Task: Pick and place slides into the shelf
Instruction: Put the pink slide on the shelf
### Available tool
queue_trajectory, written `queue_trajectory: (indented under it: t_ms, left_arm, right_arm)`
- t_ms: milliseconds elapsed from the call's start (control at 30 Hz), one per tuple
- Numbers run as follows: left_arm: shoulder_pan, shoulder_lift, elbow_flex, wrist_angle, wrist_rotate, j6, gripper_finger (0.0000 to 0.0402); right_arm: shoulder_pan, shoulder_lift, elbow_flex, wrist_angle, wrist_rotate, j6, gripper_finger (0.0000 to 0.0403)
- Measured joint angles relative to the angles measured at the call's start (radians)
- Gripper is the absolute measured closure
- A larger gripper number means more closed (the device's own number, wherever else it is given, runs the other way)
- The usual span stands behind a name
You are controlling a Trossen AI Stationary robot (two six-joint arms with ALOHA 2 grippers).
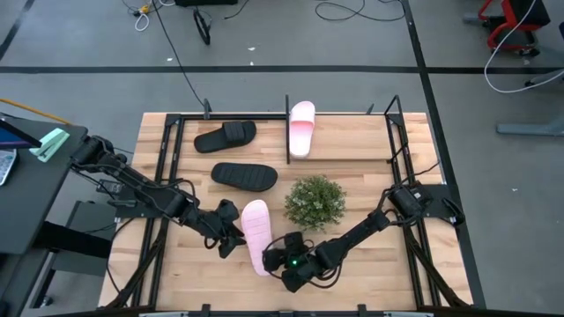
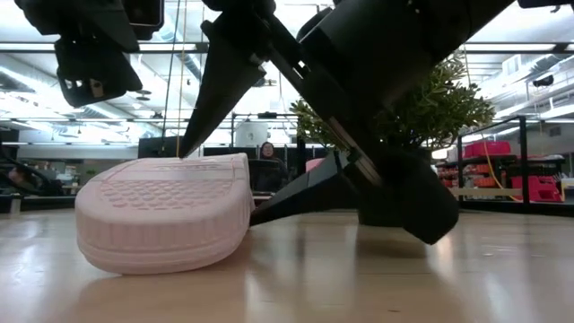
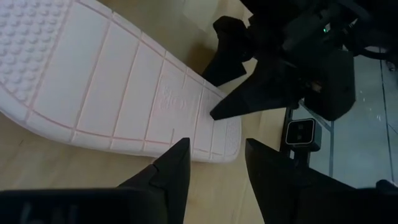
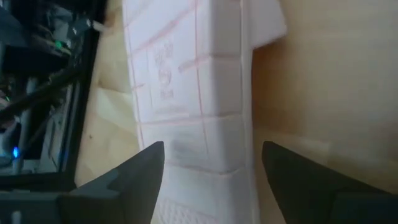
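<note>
Pink slide sole-up between 2 open pincers — left pincer, right pincer — neither gripping.

The worktop carries four slides: two pale pink, one upside down with its ribbed sole showing near the front edge and one upright at the back, and two black ones lying between them on the left half. There is one small green bushy plant and one shelf of thin black bars framing the worktop. Two dark robot arms reach in, one left gripper and one right gripper, each with two fingers.
</note>
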Motion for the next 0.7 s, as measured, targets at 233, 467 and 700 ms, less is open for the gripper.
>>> queue_trajectory:
  t_ms: [233, 467, 700]
  left_arm:
    - [0.0, 0.0, 0.0, 0.001, 0.0, 0.007, 0.0247]
    - [0.0, 0.0, 0.0, 0.0, 0.0, 0.008, 0.0247]
    - [0.0, 0.0, 0.0, -0.003, 0.0, 0.009, 0.0255]
  right_arm:
    - [-0.016, 0.024, 0.002, 0.048, -0.063, -0.02, 0.0152]
    - [-0.026, 0.035, 0.003, 0.091, -0.074, -0.044, 0.022]
    - [-0.016, 0.034, 0.003, 0.16, -0.095, -0.052, 0.0325]
